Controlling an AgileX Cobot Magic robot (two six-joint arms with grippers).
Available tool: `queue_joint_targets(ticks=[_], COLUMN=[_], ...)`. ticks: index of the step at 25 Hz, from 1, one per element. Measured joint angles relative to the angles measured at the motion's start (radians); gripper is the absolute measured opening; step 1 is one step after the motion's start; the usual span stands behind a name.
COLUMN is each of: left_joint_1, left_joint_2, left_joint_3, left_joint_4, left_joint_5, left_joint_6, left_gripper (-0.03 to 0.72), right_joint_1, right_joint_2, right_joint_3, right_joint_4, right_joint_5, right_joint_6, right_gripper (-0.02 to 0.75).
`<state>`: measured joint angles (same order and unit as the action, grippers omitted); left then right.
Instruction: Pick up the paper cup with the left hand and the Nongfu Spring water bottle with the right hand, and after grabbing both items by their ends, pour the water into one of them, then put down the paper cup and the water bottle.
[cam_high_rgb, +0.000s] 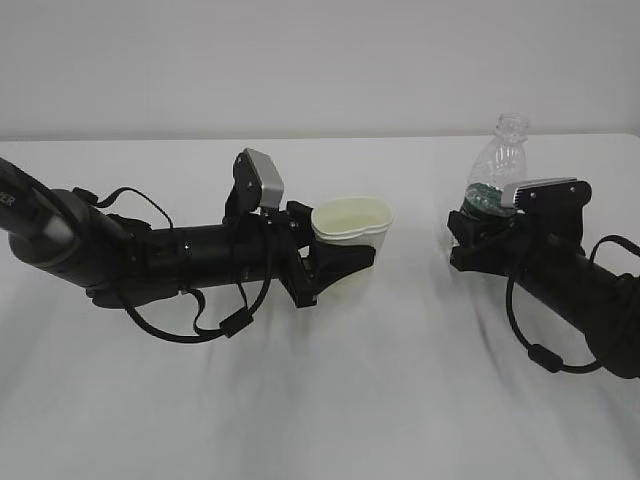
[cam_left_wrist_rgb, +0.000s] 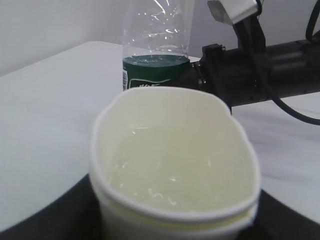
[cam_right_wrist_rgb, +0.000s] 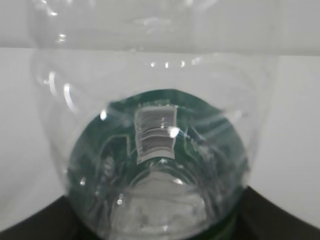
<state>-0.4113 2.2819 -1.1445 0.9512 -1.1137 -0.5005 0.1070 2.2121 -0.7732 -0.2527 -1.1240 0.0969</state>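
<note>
My left gripper (cam_high_rgb: 350, 245) is part open around the paper cup (cam_high_rgb: 352, 220), whose rim looks oval. The cup (cam_left_wrist_rgb: 175, 165) stands upright with clear water (cam_left_wrist_rgb: 165, 175) in it, and the gripper's dark fingers (cam_left_wrist_rgb: 55, 215) flank it low in the left wrist view. To the right, my right gripper (cam_high_rgb: 490, 215) is shut on the lower part of the Nongfu Spring water bottle (cam_high_rgb: 497, 165). The bottle is upright, capless, with a green label (cam_left_wrist_rgb: 155, 70). Its upper body looks empty. The bottle (cam_right_wrist_rgb: 160, 150) fills the right wrist view, so the jaws are mostly hidden.
Both arms lie low over a white table (cam_high_rgb: 300, 400), with a gap of bare surface between cup and bottle. The table's far edge (cam_high_rgb: 320, 136) meets a plain pale wall. Loose black cables (cam_high_rgb: 200, 325) hang under each arm.
</note>
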Motion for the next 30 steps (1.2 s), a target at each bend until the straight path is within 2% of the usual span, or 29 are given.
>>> queue_joint_targets(ticks=[30], left_joint_1=[0.000], left_joint_2=[0.000], left_joint_3=[0.000], left_joint_4=[0.011], left_joint_5=[0.000], left_joint_6=[0.000], left_gripper=[0.429], right_joint_1=[0.000], right_joint_2=[0.000], right_joint_3=[0.023], right_joint_4=[-0.006], right_joint_5=[0.000], right_joint_6=[-0.048], right_gripper=[0.384])
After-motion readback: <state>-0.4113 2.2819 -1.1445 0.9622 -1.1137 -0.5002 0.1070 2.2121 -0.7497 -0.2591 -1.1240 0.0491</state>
